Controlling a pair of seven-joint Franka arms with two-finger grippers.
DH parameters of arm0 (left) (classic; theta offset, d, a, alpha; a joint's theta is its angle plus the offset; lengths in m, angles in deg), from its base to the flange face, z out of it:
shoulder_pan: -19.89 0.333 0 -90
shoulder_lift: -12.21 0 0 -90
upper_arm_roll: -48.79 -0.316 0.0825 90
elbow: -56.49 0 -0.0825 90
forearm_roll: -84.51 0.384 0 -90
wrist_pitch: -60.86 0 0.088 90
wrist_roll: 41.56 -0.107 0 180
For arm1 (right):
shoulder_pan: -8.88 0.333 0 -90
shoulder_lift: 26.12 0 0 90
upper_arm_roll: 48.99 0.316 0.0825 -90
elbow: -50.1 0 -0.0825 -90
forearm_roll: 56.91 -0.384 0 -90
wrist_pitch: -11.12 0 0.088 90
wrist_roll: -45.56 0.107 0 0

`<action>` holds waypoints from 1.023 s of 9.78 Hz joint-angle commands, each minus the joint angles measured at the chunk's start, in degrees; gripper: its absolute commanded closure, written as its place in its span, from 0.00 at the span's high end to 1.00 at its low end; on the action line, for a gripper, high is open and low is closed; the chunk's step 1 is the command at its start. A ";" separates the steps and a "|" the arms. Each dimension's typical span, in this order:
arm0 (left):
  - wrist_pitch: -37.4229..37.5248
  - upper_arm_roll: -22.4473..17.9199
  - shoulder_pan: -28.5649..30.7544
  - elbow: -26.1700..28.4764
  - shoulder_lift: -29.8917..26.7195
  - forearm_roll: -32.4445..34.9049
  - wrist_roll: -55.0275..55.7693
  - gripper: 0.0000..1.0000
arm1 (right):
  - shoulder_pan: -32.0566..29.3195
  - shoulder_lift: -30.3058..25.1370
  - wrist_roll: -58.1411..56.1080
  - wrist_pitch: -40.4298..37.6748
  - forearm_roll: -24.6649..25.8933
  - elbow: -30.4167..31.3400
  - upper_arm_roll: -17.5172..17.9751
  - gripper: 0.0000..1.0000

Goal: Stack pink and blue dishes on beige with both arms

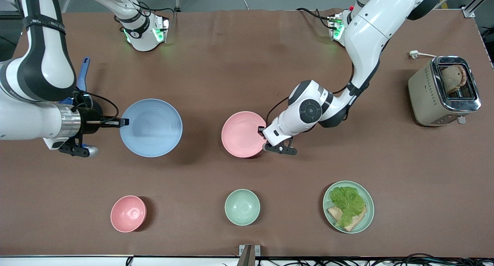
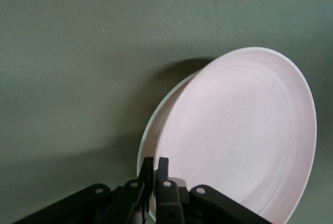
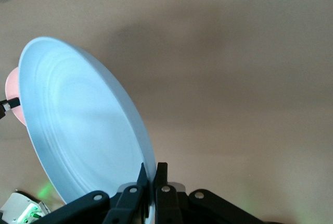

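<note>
Blue plate [image 1: 151, 127]: held by its rim in the right pincer [image 1: 124, 122], over the surface [image 1: 239, 65] toward the right arm's end. In the right wrist view the fingers [image 3: 161, 179] are clenched on the rim and the plate [image 3: 86, 125] hangs tilted, so it looks lifted clear; not stacked yet.

Pink plate [image 1: 243, 134]: mid-surface, rim pinched by the left pincer [image 1: 263, 130]. In the left wrist view the fingers [image 2: 162, 174] are closed on the edge, and the plate [image 2: 239, 135] sits tilted over a pale rim [image 2: 156, 117] showing beneath it. That looks like the beige plate, mostly hidden; whether pink is fully seated on it I cannot tell.

Judgement: pink placement close to done, release pending. Blue still to be carried over and set on top.
</note>
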 commanded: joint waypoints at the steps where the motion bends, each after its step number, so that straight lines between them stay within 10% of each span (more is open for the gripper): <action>1: 0.45 -0.18 -0.66 0.60 0.97 1.49 1.59 0.34 | 0.06 -3.42 1.37 4.20 -0.95 6.30 2.04 0.01; 2: 0.36 -0.18 -0.66 0.51 0.97 1.49 1.59 0.80 | 0.14 -3.51 3.82 4.82 -1.04 6.40 3.19 0.01; 4: 1.49 -0.18 0.12 0.60 0.28 1.49 1.59 1.00 | 0.23 -3.51 5.68 7.71 -2.97 7.89 6.18 0.01; 10: 26.17 -3.93 10.05 -0.01 -24.20 1.40 -0.07 1.00 | 0.50 -2.81 16.98 29.20 -3.15 17.47 20.30 0.01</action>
